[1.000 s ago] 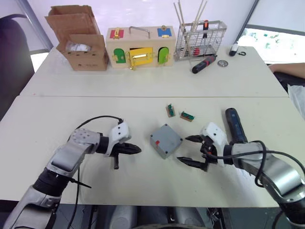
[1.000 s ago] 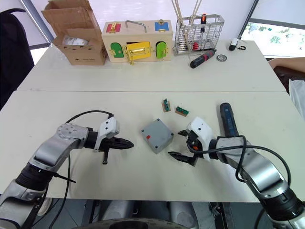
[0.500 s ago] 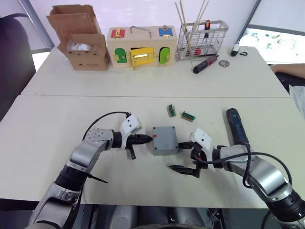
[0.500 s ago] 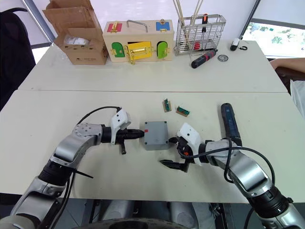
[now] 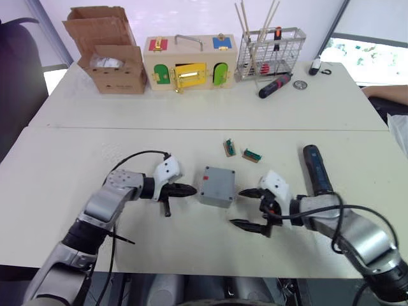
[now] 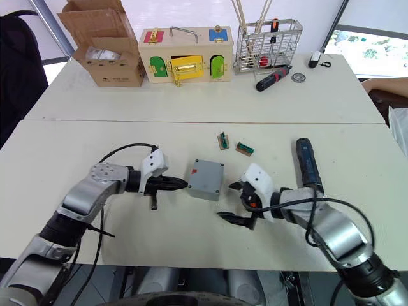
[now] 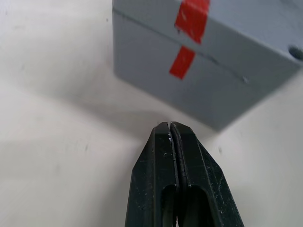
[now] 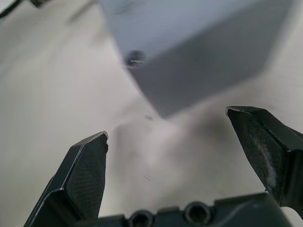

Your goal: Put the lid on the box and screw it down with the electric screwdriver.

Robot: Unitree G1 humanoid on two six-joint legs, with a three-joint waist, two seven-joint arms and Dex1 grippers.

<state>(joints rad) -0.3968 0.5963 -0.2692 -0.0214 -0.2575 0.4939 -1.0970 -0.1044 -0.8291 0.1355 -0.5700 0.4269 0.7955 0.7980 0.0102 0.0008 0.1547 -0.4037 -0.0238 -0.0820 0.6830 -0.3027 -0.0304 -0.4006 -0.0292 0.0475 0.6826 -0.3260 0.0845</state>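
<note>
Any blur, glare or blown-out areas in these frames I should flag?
Right wrist view: the box is soft and out of focus, while the right claw fingers are sharp. Left wrist view: the box's red mark is crisp, with a soft shadow beneath the box. Head views: the window at upper right is blown out.

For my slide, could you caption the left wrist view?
Shut left tool pointing at the small square grey box with red tape, lid on, a short gap between.

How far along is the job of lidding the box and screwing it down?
Done: the lid sits on the box, with red marks lined up across the seam. In hand: the shut left gripper and open right gripper flank the box, holding nothing. Left: the electric screwdriver lies ungripped on the table, so the screwing remains.
</note>
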